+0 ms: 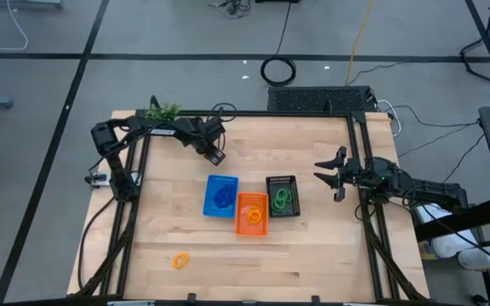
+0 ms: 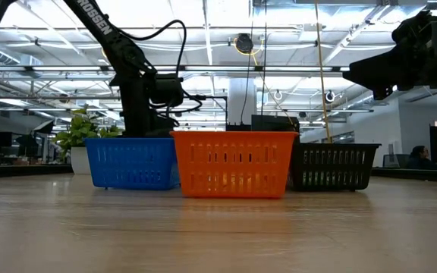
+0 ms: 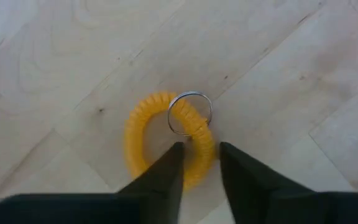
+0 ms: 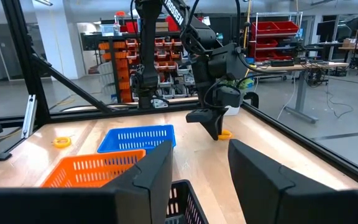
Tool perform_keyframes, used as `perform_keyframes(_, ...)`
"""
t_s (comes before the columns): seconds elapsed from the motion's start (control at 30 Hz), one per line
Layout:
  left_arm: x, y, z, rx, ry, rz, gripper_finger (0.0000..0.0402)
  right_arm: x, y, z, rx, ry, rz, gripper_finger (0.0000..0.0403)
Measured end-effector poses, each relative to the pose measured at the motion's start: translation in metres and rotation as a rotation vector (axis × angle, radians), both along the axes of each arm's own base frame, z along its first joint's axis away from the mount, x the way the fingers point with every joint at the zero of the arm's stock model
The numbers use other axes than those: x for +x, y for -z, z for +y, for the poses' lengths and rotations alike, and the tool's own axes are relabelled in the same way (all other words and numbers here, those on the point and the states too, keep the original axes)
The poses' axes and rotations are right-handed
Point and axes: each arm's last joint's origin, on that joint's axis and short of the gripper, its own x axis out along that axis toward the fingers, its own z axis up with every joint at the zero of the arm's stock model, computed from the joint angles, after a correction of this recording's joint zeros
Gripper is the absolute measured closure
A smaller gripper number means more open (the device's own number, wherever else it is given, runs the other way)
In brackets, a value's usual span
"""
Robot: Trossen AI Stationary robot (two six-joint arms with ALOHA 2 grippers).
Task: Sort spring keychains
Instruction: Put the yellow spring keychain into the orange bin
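With the left gripper [image 3: 199, 152] down on the far-left tabletop [image 1: 313, 255], what matters to me is how it sits on the orange keychain [image 3: 160, 140]. The loop lies flat, and one side of its coil runs between the fingers [image 3: 166, 171], just beside its metal ring [image 3: 190, 113]. The fingers stand narrow and are closing on that side of the coil; the rest of the loop lies out ahead of them.

The orange basket [image 1: 252, 212] lies near and to the right of this gripper, between the blue basket [image 1: 221, 195] and the black basket [image 1: 282, 195]. I judge the carry goes that way.

The right gripper [image 1: 334, 177] waits at the right edge, fingers part open and empty. Another keychain [image 1: 180, 260] lies near-left, closer to the left arm [image 2: 101, 30].

The only writing I can read is "ROSSEN" on that arm.
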Motion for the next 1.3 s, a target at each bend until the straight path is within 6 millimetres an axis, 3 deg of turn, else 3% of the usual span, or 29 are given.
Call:
perform_keyframes(0.13, 0.0, 0.0, 0.0, 0.0, 0.0, 0.003, 0.0368, 0.0, 0.0, 0.0, 0.0, 0.0, 0.0, 0.0259)
perform_keyframes(0.2, 0.0, 0.0, 0.0, 0.0, 0.0, 0.003, 0.0388, 0.0, 0.0, 0.0, 0.0, 0.0, 0.0, 0.0257)
perform_keyframes(0.4, 0.0, 0.001, 0.0, 0.001, 0.01, 0.006, 0.0372, 0.0, 0.0, 0.0, 0.0, 0.0, 0.0, 0.0259)
perform_keyframes(0.6, 0.0, 0.001, 0.0, 0.002, 0.014, 0.006, 0.0394, 0.0, 0.0, 0.0, 0.0, 0.0, 0.0, 0.026)
perform_keyframes(0.83, 0.0, 0.001, 0.0, 0.007, 0.037, 0.007, 0.0389, 0.0, 0.0, 0.0, 0.0, 0.0, 0.0, 0.0257)
perform_keyframes(1.03, 0.003, -0.002, 0.001, 0.056, 0.167, -0.011, 0.0391, 0.0, 0.0, 0.0, 0.0, 0.0, 0.0, 0.0259)
perform_keyframes(1.17, 0.004, -0.01, -0.004, 0.092, 0.246, -0.022, 0.0394, 0.0, 0.0, 0.0, 0.0, 0.0, 0.0, 0.0259)
perform_keyframes(1.3, 0.007, -0.031, -0.014, 0.175, 0.302, -0.055, 0.0392, 0.0, 0.0, 0.0, 0.0, 0.0, 0.0, 0.026)
